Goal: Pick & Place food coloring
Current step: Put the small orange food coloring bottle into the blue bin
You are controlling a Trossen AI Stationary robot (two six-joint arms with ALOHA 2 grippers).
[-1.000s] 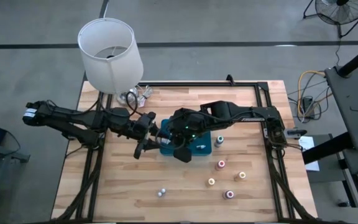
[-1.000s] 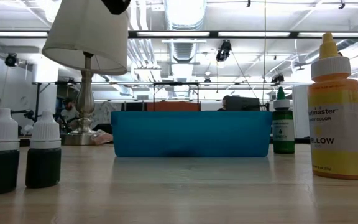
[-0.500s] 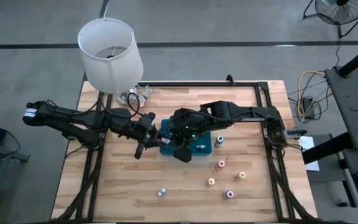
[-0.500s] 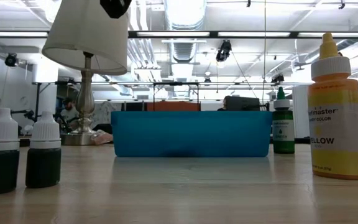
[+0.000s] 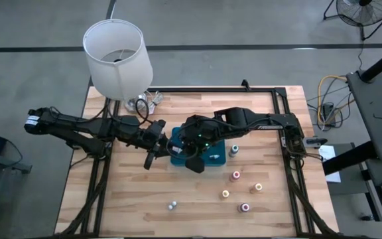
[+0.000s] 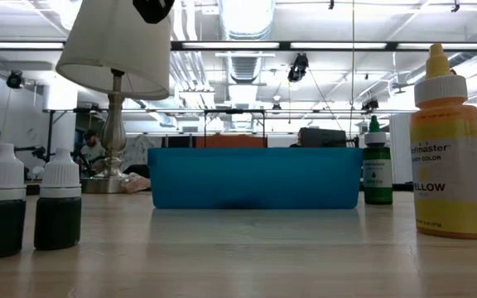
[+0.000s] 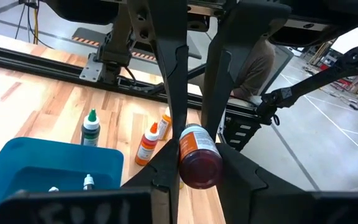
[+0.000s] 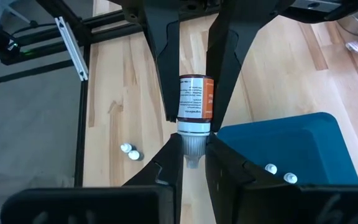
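A: Where is the red bottle (image 8: 193, 99)?

B: Above the desk (image 5: 197, 199), at the edge of the blue tray (image 7: 36, 163), between both arms. The right tool (image 8: 192, 155) is clenched on its white cap, and the left tool (image 7: 194, 134) grips its body.

A: And the other food coloring?

B: A green bottle (image 5: 233, 151) stands just beside the tray. Four small bottles (image 5: 236, 176) stand apart on the wood, and two white-capped ones (image 6: 26, 199) stand together.

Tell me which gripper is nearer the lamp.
Left. The left gripper holds the bottle on the lamp's side; the right gripper grips its cap from the tray side, slightly farther.
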